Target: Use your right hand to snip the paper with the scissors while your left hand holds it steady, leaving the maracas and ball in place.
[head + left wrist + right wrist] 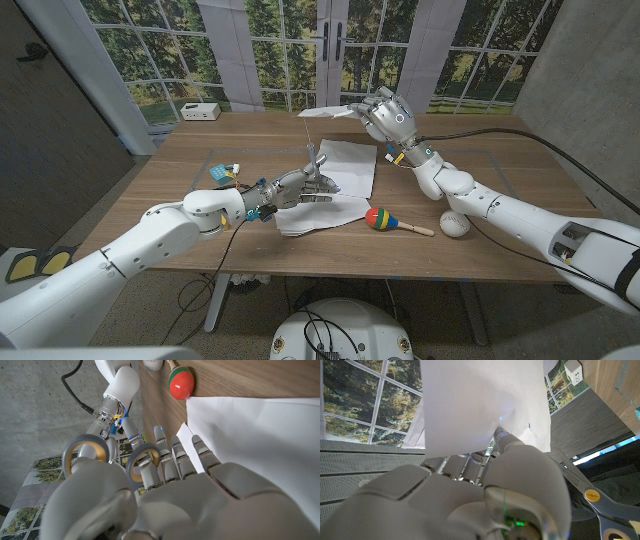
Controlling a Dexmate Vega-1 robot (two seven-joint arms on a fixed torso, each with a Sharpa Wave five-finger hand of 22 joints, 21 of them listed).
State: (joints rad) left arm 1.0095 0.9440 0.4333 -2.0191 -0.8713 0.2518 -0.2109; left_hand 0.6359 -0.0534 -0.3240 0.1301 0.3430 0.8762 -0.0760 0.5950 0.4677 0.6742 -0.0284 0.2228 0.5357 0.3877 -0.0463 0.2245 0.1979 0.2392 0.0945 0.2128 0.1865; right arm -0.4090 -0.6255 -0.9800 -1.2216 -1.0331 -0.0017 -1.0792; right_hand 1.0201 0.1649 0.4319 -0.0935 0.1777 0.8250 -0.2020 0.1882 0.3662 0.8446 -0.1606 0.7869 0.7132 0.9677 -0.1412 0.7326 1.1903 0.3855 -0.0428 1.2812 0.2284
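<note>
My right hand point(388, 118) is raised over the far side of the table and pinches a small white piece of paper point(328, 112) that sticks out towards the left; the same paper point(480, 405) hangs in front of that hand point(470, 495). My left hand point(297, 187) sits over the larger paper sheets point(350, 168) and holds the scissors point(314, 160), blades pointing up. Its fingers point(165, 460) reach through the grey handle rings point(141, 458). The scissors point(592, 497) reach up close to the height of the raised paper. The maraca point(380, 219) and white ball point(455, 225) lie near the front right.
A second sheet point(318, 216) lies crumpled under my left hand, next to the maraca point(181, 382). A white box point(200, 111) stands at the back left edge. Small coloured items point(225, 172) lie left of the sheets. My right forearm point(500, 205) passes above the ball.
</note>
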